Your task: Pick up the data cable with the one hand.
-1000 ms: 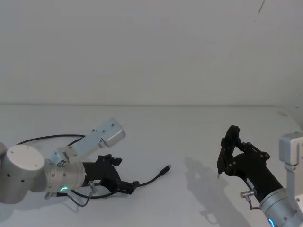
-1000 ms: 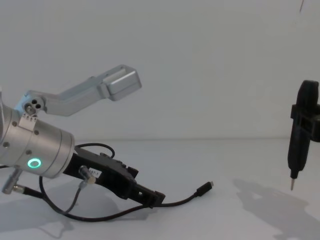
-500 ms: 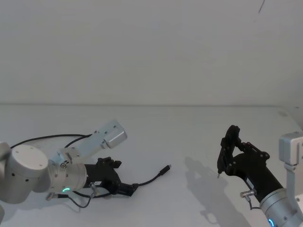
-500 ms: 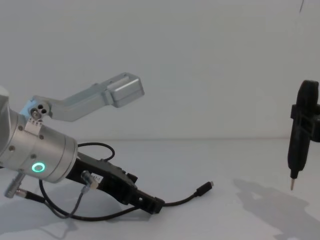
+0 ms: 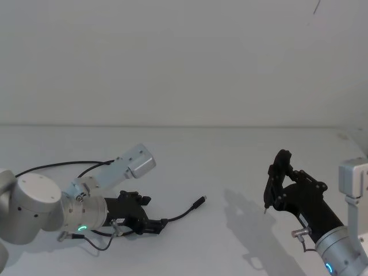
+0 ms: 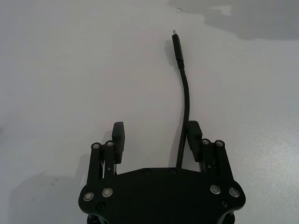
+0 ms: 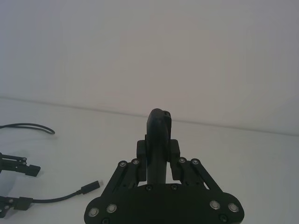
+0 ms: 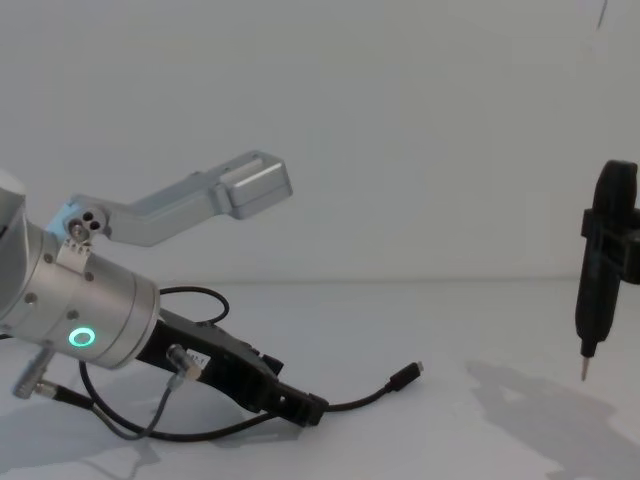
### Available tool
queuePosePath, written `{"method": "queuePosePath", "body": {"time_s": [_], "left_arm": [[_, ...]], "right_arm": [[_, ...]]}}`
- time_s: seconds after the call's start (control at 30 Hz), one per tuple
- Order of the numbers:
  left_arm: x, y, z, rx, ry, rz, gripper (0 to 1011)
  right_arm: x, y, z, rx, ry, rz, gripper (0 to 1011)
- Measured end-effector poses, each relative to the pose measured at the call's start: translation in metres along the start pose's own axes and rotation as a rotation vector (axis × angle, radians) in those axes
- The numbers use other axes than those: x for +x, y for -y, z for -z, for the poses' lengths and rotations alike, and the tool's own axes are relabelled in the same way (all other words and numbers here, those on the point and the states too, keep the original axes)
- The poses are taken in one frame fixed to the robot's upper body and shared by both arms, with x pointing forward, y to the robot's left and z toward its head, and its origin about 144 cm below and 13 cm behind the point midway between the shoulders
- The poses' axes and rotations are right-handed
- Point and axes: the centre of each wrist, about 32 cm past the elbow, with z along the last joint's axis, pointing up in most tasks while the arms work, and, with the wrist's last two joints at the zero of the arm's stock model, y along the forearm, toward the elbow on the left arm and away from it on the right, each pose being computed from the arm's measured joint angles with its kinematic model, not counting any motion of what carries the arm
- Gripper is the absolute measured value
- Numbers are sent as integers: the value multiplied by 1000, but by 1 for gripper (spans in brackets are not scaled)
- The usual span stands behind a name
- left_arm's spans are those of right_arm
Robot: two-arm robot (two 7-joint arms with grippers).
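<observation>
The data cable [image 6: 185, 93] is a thin black cord lying on the white table, ending in a small flat plug [image 6: 177, 46]. My left gripper [image 6: 156, 129] is low over the table and open. The cord runs between its fingers, close against one finger [image 6: 194, 133]. From the head view the cable [image 5: 183, 215] leads out of the left gripper [image 5: 157, 223] to the plug [image 5: 201, 200], and its other end loops away at far left [image 5: 52, 167]. The chest view shows the left gripper [image 8: 303, 408] tilted down onto the cord [image 8: 360, 402].
My right gripper [image 5: 277, 185] hovers at the right, shut on a slim black tool with a thin pointed tip [image 8: 598, 280], held upright above the table [image 5: 230, 161]. A short grey wire [image 8: 160, 400] hangs from the left wrist.
My left gripper has sunk lower toward the table, staying astride the cable. The plug end has shifted slightly. The right arm has not moved.
</observation>
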Motion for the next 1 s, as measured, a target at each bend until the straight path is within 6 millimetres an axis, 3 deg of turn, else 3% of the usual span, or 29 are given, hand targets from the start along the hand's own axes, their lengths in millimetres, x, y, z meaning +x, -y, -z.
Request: {"method": "queuePosePath", "body": {"time_s": [1.0], "left_arm": [[0,1,0,10,-4,-1,612]], "right_arm": [[0,0,0,0,0,0,279]]}}
